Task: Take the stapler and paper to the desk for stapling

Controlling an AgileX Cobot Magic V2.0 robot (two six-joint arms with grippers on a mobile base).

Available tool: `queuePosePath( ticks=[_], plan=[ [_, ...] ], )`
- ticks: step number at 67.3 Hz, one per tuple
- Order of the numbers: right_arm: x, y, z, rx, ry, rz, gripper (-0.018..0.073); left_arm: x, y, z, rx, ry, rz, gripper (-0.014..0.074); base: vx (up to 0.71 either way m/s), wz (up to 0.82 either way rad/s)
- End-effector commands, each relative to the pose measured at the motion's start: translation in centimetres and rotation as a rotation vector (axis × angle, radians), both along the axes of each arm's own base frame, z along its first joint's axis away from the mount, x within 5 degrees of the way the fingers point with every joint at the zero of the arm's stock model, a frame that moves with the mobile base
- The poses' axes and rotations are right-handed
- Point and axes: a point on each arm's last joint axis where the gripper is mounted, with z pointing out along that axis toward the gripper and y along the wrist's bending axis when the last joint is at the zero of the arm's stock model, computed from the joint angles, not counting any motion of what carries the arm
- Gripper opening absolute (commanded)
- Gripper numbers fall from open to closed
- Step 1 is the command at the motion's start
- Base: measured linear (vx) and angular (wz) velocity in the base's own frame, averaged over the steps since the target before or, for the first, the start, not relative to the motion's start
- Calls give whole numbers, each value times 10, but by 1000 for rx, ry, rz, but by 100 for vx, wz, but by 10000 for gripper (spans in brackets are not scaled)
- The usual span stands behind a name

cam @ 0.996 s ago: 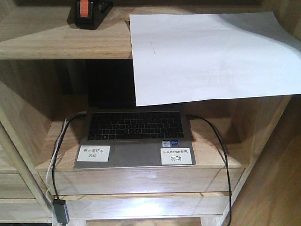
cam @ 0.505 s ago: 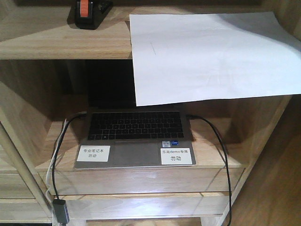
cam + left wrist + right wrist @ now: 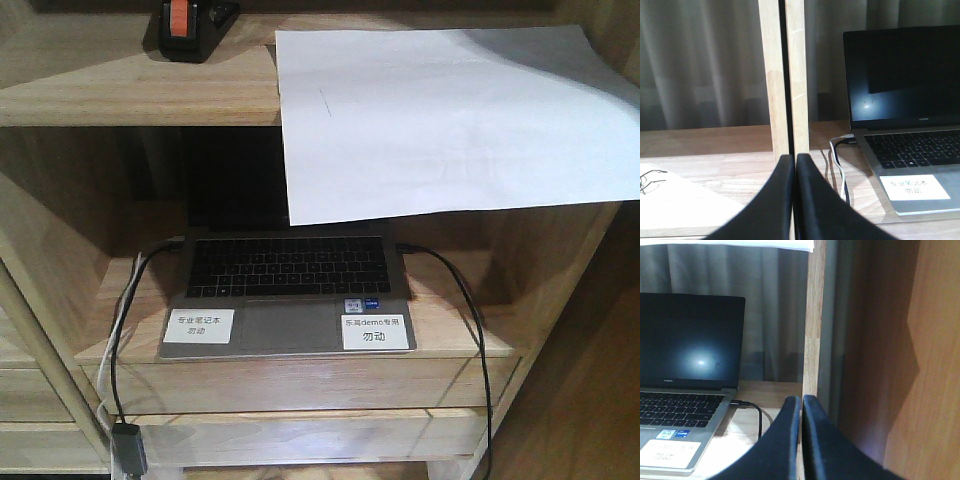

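One light-wood shelf unit (image 3: 120, 95) is filling the front view, and a grey curtain (image 3: 700, 65) is hanging behind it in both wrist views.

One paper (image 3: 450, 120), white and blank but for a faint short mark, is lying on the right part of the upper shelf. Its front portion is overhanging the edge and hiding part of the laptop screen.

One open laptop (image 3: 290, 290) is sitting on the lower shelf board with its screen dark.

One left gripper (image 3: 794, 161) is hovering in front of the shelf, left of the laptop. Its fingers are pressing together with nothing between them and pointing at a wooden upright (image 3: 785, 75). One right gripper (image 3: 801, 400) is hovering to the right of the laptop. Its fingers are closing to a hairline gap, gripping nothing.

One stapler (image 3: 190, 25), black with an orange-red end, is resting at the back left of the upper shelf, apart from the paper.

Two white labels (image 3: 198, 325) with printed characters are sticking to the palm rest, one at each side of the touchpad.

Cables (image 3: 470, 300) are running from both sides of the laptop over the front edge: black ones on each side and one white on the left. One small grey adapter (image 3: 128, 445) is hanging on the left cable.
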Motion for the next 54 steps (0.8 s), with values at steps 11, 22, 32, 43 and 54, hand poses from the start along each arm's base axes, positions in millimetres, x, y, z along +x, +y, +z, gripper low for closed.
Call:
queuePosePath(
  ticks=[11, 22, 32, 43, 54],
  plan=[
    [-1, 0, 6, -2, -83, 1, -9, 0, 0, -2, -16, -63, -5, -6, 0, 0],
    [-1, 0, 6, -2, -83, 1, -9, 0, -1, 8, -16, -173, -11, -6, 0, 0],
    [-1, 0, 6, -2, -83, 1, -9, -5, -1, 35, -26, -341, -18, -6, 0, 0],
    [-1, 0, 6, -2, -83, 1, -9, -13, -1, 70, -29, -409, -18, -6, 0, 0],
    [-1, 0, 6, -2, -83, 1, -9, -12, -1, 106, -29, -378, -14, -6, 0, 0]
  ],
)
